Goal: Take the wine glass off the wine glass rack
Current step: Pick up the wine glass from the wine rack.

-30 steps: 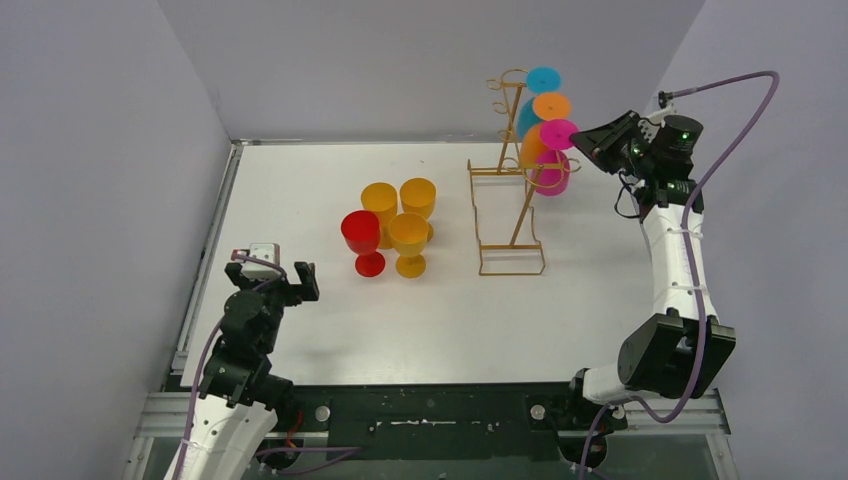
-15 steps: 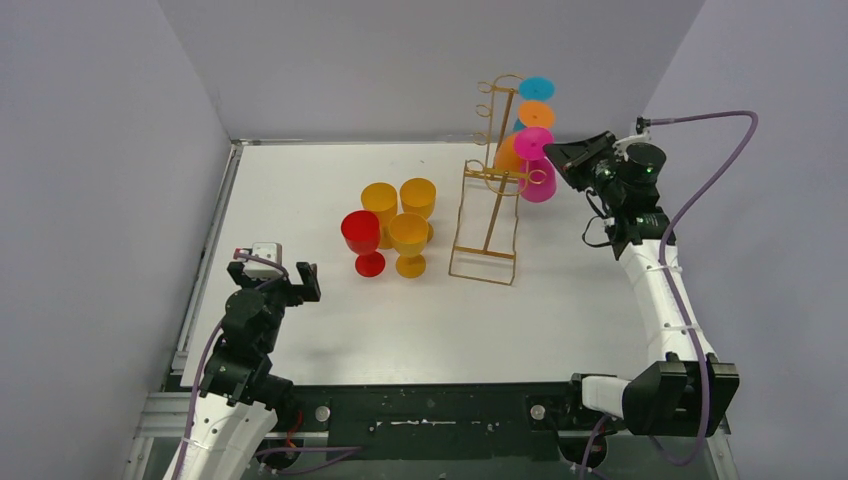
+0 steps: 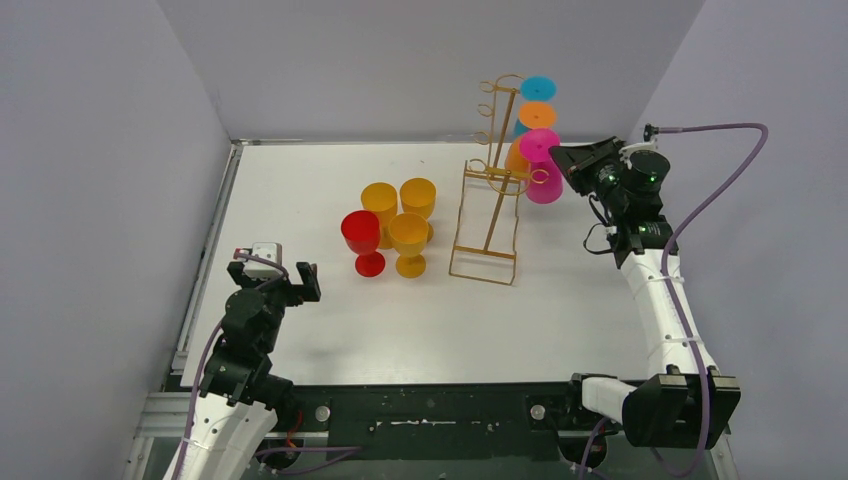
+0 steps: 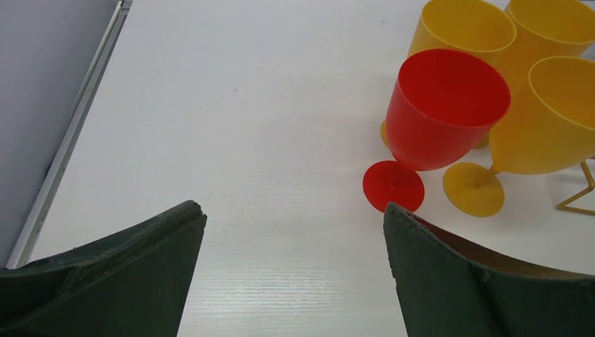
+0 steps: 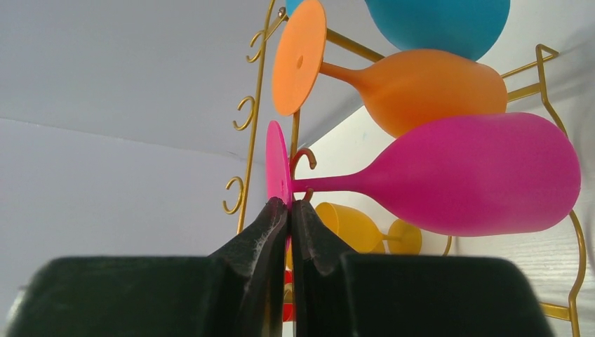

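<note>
A: Entry one: right gripper (image 5: 290, 209)?
B: Pinched all but closed on the thin foot disc of the pink wine glass (image 5: 477, 175), one finger against each face of the disc.
A: Location of that glass?
B: Hung upside down on the wine glass rack (image 3: 487, 225), lowest of three, foot uppermost, bowl below, stem beside a curled hook. Clear of the table surface.
A: Above it?
B: Orange glass (image 5: 421, 84), then blue glass (image 5: 438, 21), hung the same way on the same side of the rack.
A: Rack itself?
B: Gold wire, tall, with looped hooks and a rectangular base. Placed toward the back right of the white table (image 3: 300, 180), just right of the standing glasses. Flat on its base, not tipped.
A: Entry two: left gripper (image 4: 293, 210)?
B: Spread wide, holding nothing, hovering low over bare table at the near left, well apart from the rack.
A: Ahead of it?
B: Red glass (image 4: 445, 112), upright, nearest. Three yellow glasses (image 4: 554, 112), upright, behind and beside the red one, all four bunched close together.
</note>
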`<state>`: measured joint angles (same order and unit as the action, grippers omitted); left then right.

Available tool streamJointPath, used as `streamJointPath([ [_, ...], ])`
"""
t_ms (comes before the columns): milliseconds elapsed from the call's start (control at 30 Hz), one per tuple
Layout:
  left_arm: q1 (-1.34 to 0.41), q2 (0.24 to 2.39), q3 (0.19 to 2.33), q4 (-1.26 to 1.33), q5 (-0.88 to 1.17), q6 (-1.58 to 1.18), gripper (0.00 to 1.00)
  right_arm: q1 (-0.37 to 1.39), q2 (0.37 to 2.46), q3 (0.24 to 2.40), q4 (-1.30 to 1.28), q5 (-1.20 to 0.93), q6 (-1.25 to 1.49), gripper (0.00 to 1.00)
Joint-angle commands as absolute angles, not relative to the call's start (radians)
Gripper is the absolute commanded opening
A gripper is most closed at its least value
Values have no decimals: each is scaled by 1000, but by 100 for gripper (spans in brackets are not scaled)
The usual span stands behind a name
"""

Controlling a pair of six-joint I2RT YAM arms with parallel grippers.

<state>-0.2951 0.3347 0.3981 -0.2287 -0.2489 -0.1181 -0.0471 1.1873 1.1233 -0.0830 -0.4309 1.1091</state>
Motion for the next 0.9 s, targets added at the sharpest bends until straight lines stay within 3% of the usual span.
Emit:
streamJointPath([
  [0, -299, 328, 413, -202, -233, -105, 97, -63, 1189, 1173, -8, -446, 1096, 0],
  [867, -299, 327, 410, -199, -218, -109, 97, -120, 1161, 1232, -107, -442, 1063, 0],
])
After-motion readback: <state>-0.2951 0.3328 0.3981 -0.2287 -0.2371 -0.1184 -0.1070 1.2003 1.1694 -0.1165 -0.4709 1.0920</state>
